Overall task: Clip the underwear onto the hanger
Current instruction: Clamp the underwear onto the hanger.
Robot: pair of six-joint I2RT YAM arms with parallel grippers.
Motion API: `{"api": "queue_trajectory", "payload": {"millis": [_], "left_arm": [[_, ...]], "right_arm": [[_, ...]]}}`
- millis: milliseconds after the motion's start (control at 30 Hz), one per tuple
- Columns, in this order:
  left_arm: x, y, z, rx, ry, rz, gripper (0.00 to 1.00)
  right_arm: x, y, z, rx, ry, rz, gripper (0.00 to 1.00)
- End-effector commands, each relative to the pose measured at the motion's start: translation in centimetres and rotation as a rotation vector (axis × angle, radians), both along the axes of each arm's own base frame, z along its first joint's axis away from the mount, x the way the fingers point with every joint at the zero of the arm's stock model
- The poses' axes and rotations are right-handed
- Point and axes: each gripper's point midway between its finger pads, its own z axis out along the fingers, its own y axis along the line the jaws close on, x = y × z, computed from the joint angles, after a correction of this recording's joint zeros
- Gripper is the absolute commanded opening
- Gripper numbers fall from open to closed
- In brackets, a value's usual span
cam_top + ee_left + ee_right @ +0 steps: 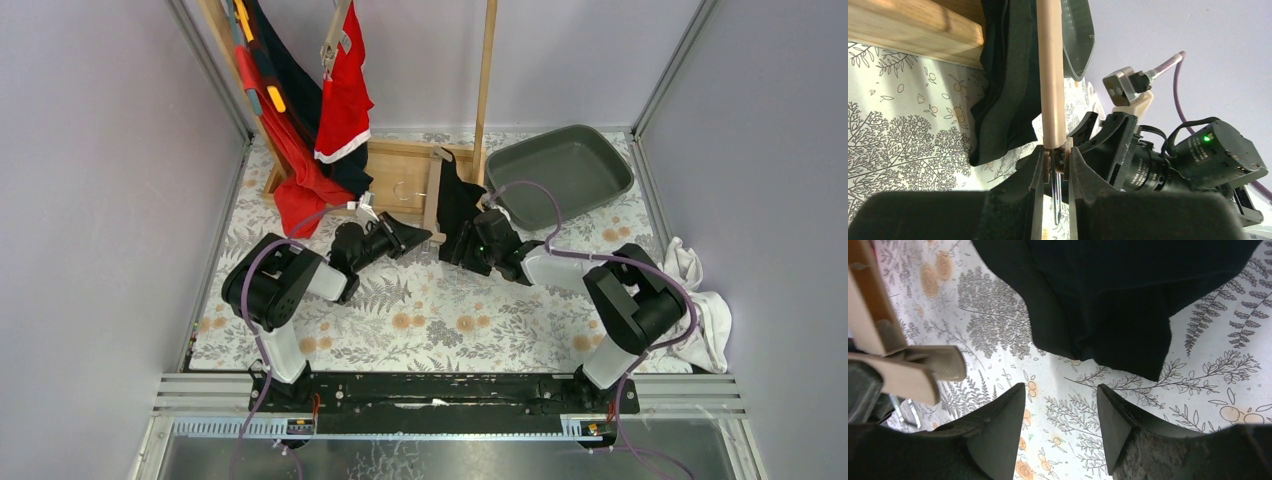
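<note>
Black underwear (457, 200) lies toward the far edge of the tabletop (440, 310). Its long axis runs far-to-near, close alongside the bar of the wooden hanger (433, 190). We find it just ahead of the right gripper (470, 240), the arm nearer the cloth. That gripper's fingers are spread with nothing between them, the hem just beyond their tips. The left gripper (410, 235) is pressed together, pinching the hanger's clip (1058, 156) at the bar's near end. We judge the hem must travel sideways into that clip.
</note>
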Motion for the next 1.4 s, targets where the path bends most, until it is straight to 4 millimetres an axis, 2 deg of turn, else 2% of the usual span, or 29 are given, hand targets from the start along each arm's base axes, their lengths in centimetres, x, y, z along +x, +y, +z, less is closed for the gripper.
{"api": "queue_trajectory", "payload": {"millis": [0, 367, 633, 767, 967, 1167, 1367], "left_arm": [[0.5, -0.5, 1.5, -0.010, -0.078, -0.035, 0.00], [0.3, -0.5, 1.1, -0.011, -0.069, -0.040, 0.00], [0.2, -0.4, 1.0, -0.011, -0.068, -0.041, 0.00], [0.1, -0.4, 0.9, -0.011, -0.065, -0.042, 0.00], [0.0, -0.3, 0.7, -0.008, -0.063, -0.043, 0.00], [-0.2, 0.1, 0.5, -0.002, -0.063, -0.040, 0.00], [0.0, 0.3, 0.8, 0.001, -0.076, -0.045, 0.00]], "right_arm": [[1.5, 0.7, 0.4, 0.017, -0.019, -0.054, 0.60], [3.2, 0.9, -0.5, 0.003, -0.036, -0.107, 0.56], [3.7, 0.9, -1.9, 0.001, -0.028, -0.139, 0.51], [3.5, 0.4, -2.6, -0.013, -0.025, -0.153, 0.43], [3.5, -0.1, -3.1, -0.012, -0.057, -0.164, 0.18], [3.5, -0.7, -1.4, 0.016, -0.154, -0.155, 0.02], [1.8, -0.2, 2.3, 0.111, -0.242, -0.068, 0.00]]}}
